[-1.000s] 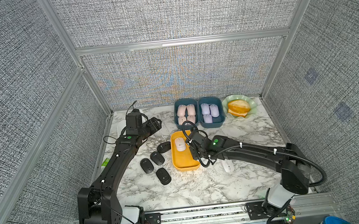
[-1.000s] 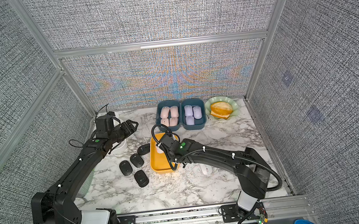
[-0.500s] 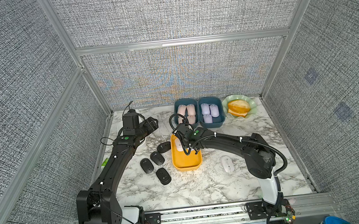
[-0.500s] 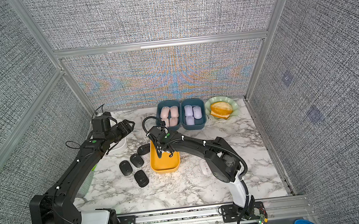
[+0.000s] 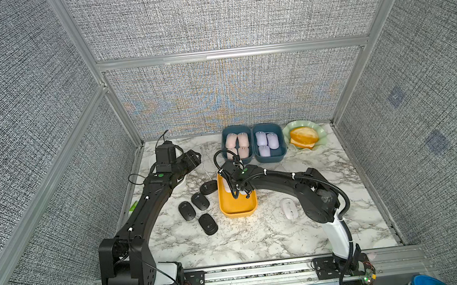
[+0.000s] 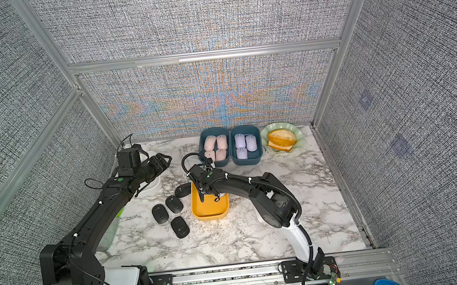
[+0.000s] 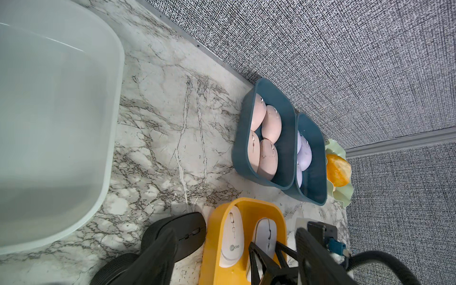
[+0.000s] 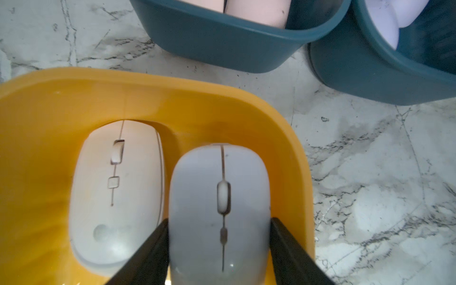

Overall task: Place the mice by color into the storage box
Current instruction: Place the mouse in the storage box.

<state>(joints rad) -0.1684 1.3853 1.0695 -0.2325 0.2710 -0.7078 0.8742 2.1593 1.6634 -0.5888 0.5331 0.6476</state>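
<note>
My right gripper [image 8: 219, 246] reaches down into the yellow storage box [image 8: 172, 93], its fingers pressed against both sides of a white mouse [image 8: 219, 209]. A second white mouse [image 8: 116, 195] lies beside it in the same box. A third white mouse [image 5: 288, 208] lies on the marble right of the yellow box [image 5: 239, 213]. Several black mice [image 5: 200, 200] lie on the table left of that box. Pink mice [image 5: 236, 145] fill one blue box, and lilac mice [image 5: 268, 143] lie in the blue box beside it. My left gripper [image 5: 194, 158] hovers open and empty at the back left.
A green plate [image 5: 317, 132] with an orange bread roll [image 5: 304, 138] stands at the back right. A translucent white tub [image 7: 49, 123] sits under my left arm near the left wall. Mesh walls close in three sides.
My right gripper has come down over the yellow box and lowered the white mouse into it. The left arm has barely shifted.
</note>
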